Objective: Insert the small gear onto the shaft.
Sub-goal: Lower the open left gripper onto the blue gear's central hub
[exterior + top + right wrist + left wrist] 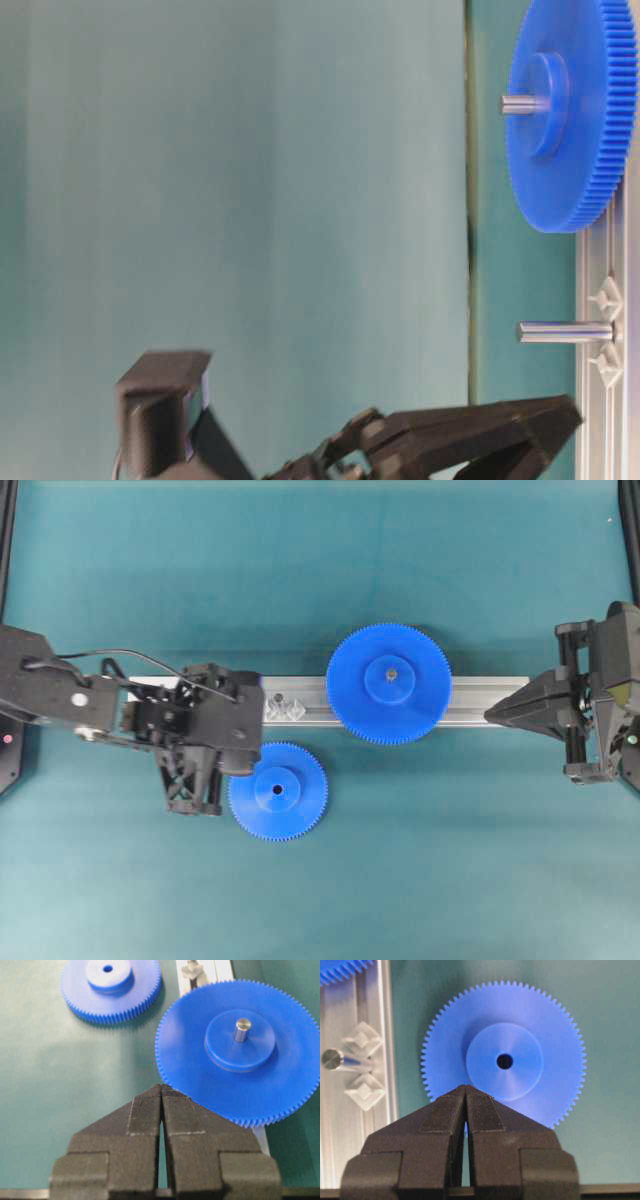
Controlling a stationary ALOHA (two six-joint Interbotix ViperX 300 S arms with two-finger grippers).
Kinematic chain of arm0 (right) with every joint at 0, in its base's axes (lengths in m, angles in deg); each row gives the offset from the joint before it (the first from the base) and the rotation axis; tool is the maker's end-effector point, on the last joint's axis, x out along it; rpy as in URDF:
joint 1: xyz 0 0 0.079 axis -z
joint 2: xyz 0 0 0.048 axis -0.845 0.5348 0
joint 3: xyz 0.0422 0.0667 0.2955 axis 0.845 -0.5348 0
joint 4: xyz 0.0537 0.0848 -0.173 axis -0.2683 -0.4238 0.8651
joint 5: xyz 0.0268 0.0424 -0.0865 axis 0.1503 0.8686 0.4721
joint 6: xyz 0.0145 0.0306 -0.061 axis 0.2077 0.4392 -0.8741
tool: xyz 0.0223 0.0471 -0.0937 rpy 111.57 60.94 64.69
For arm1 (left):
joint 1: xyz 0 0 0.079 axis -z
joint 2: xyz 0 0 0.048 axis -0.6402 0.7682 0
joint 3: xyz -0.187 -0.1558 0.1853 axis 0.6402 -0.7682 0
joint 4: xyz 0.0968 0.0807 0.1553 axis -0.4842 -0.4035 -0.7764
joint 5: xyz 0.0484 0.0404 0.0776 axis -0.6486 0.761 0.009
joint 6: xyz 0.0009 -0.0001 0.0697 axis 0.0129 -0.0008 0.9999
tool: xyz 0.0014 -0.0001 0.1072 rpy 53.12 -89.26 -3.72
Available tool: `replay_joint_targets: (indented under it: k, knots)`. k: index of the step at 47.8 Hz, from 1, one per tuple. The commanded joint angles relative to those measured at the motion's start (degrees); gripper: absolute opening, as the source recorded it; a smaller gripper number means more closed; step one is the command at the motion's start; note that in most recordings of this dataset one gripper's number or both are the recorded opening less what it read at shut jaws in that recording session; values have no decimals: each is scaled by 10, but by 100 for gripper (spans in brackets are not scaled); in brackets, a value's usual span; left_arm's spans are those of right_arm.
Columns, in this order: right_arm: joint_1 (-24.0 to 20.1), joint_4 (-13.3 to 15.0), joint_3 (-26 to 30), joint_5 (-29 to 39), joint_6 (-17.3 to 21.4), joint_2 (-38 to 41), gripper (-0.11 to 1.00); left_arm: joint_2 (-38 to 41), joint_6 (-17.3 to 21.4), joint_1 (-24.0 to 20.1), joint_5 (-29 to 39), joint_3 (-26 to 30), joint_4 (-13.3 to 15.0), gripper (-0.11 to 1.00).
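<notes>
- with its fingers clenched on nothing, i see the left gripper (465,1091) at the small gear's (278,791) near edge.
- right gripper (161,1090) clenched, empty, far; shaft (279,696) stands upright.
</notes>
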Motion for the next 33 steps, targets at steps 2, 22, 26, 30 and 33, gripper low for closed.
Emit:
replay_joint_targets:
  k: [2,22,26,30,33]
  knots:
    - [3,-2,4,-2,6,1,3,11,4,9,21,33,-2,-1]
    - [6,-2,2,-2,6,-1,3,74,50,25,133,108,-2,-1]
    - [6,-2,1,-2,6,-2,3,85,51,25,157,125,-2,-1]
    - [6,-3,-1,-2,6,-2,3,98,51,25,176,143,-2,-1]
    - [6,-2,-2,-2,6,-2,3,105,51,25,185,154,-2,-1]
